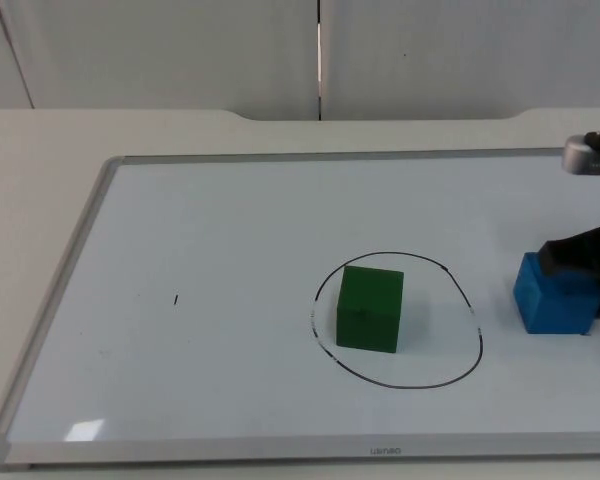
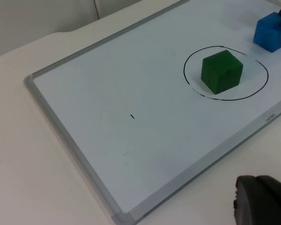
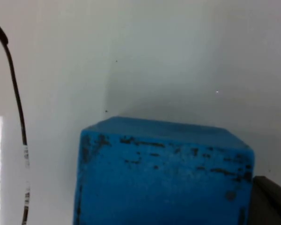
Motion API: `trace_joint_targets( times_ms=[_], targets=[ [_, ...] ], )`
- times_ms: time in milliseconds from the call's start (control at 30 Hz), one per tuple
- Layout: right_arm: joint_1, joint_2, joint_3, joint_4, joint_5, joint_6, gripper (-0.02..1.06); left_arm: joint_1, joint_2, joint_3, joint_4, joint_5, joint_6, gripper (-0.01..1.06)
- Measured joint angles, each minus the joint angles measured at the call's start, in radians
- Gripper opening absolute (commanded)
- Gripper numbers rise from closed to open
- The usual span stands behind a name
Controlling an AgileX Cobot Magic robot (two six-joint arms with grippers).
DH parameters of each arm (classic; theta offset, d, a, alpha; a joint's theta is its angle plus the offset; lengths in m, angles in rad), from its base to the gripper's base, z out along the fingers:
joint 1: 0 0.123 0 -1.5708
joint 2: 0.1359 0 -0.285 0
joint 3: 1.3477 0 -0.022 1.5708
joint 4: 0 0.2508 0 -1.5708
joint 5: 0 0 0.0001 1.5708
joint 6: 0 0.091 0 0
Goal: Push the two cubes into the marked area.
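Colours on the board

Solid green cube (image 1: pixel 369 308); scuffed blue cube (image 1: pixel 552 295) with black flecks; black hand-drawn circle (image 1: pixel 397 320) on the white whiteboard (image 1: pixel 210 290).

Black right gripper (image 1: pixel 580 262), silver-grey wrist housing (image 1: pixel 590 155); black fingers (image 2: pixel 261 200)

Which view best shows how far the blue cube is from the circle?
The top view: the blue cube sits just outside the drawn circle, right end effector against it. The left wrist view shows cube and circle obliquely; the right wrist view shows the cube close up beside the line.

Top view overhead, left wrist oblique, both sharing whiteboard (image 1: pixel 180 360); right wrist close
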Motion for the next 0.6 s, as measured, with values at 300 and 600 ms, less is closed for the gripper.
trace_joint_targets(
  times_ms=[300, 600],
  targets=[
    [0.000, 0.000, 0.000, 0.007, 0.041, 0.008, 0.00, 0.000, 0.000, 0.000, 0.000, 0.000, 0.000, 0.00],
    [0.017, 0.000, 0.000, 0.029, 0.049, 0.008, 0.00, 0.000, 0.000, 0.000, 0.000, 0.000, 0.000, 0.00]
  ],
)
